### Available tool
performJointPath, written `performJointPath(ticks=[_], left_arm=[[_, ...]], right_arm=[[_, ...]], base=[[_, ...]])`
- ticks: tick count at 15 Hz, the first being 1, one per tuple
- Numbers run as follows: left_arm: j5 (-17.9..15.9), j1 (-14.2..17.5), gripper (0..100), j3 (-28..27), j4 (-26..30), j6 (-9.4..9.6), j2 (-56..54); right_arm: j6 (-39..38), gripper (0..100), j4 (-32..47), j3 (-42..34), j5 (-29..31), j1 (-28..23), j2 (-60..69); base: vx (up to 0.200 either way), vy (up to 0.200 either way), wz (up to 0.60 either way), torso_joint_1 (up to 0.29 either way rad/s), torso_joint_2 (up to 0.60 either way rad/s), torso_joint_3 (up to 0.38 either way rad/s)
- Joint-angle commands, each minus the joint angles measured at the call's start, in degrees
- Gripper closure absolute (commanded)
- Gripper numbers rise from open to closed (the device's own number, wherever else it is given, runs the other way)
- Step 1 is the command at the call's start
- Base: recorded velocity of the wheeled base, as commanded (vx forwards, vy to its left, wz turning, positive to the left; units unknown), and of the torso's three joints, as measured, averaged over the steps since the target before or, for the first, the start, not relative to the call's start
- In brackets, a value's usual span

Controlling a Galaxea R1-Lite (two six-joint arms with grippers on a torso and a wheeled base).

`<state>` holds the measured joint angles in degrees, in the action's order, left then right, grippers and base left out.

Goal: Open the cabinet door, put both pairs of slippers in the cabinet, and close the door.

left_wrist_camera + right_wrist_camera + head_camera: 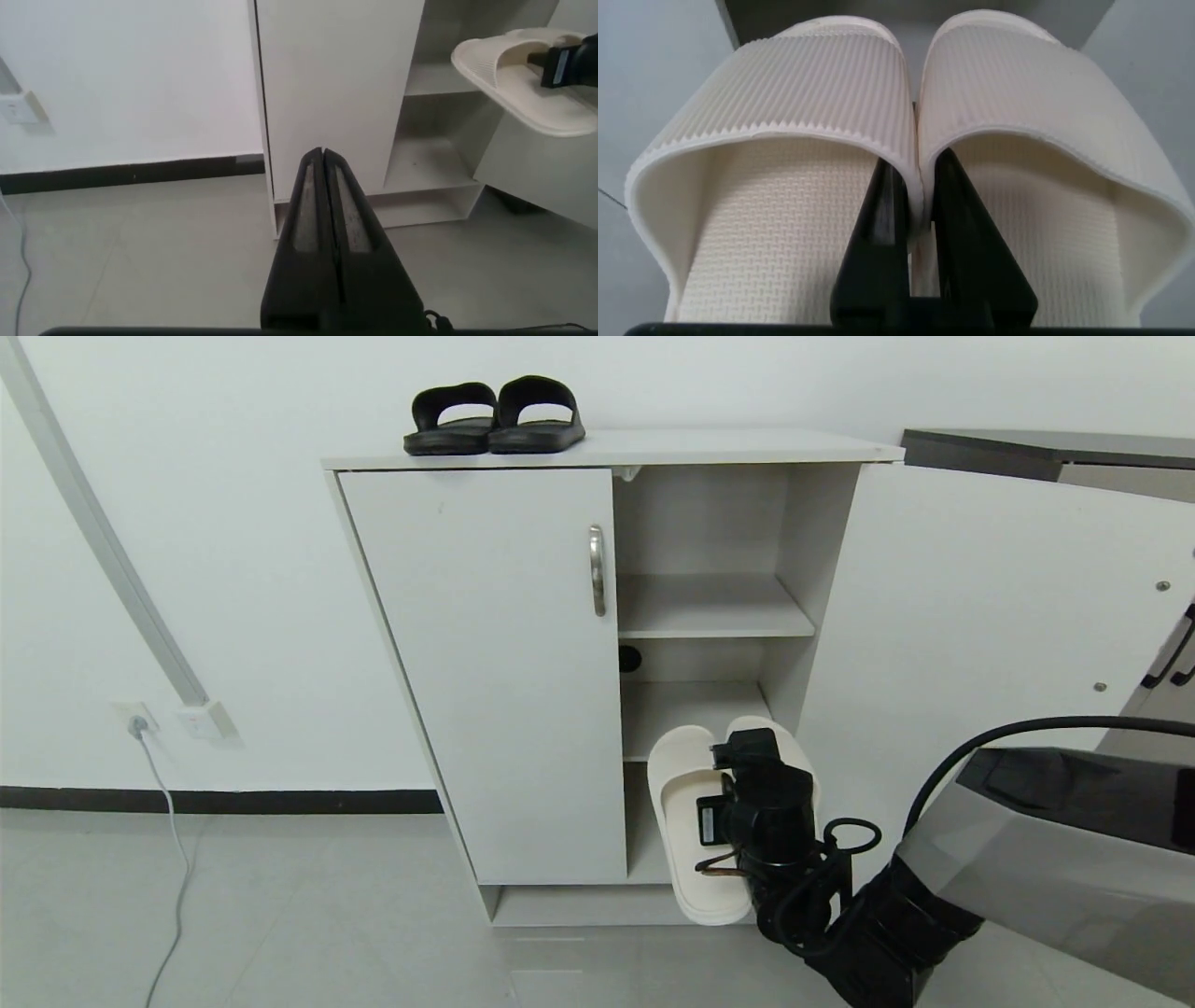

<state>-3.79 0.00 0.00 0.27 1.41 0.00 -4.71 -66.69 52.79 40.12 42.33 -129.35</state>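
Observation:
The white cabinet (pixel 485 663) has its left door shut and its right door (pixel 971 644) swung wide open, baring the shelves (pixel 709 607). A pair of black slippers (pixel 495 420) sits on the cabinet top at the left. My right gripper (pixel 744 744) is shut on a pair of white slippers (pixel 680 803), pinching their inner edges together (pixel 920 187). It holds them just in front of the lower open compartment, toes toward it. The white slippers (pixel 523 79) also hang in the left wrist view. My left gripper (pixel 322 163) is shut and holds nothing, well above the floor before the cabinet.
A metal handle (pixel 597 569) runs down the shut door's right edge. A wall socket with a grey cord (pixel 140 723) is at the left, the cord trailing over the floor. A dark grey unit (pixel 1046 448) stands behind the open door.

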Motion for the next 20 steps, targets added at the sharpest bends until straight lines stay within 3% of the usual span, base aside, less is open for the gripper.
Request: performJointPath(ticks=[1,11,20], left_arm=[[0.01,0.0,100,0.0,0.0,-0.01,0.18],[0.01,0.0,100,0.0,0.0,0.08,0.18],[0.01,0.0,100,0.0,0.0,0.08,0.18]], right_arm=[[-0.22,100,0.07,2.5,-0.83,0.04,-2.13],[-1.62,100,0.43,6.1,-3.38,-0.4,-6.61],[-7.07,100,11.06,12.43,-3.56,-1.54,-7.32]], base=[[0.0,0.0,0.0,0.0,0.0,0.0],[0.0,0.0,0.0,0.0,0.0,0.0],[0.0,0.0,0.0,0.001,0.0,-0.173]])
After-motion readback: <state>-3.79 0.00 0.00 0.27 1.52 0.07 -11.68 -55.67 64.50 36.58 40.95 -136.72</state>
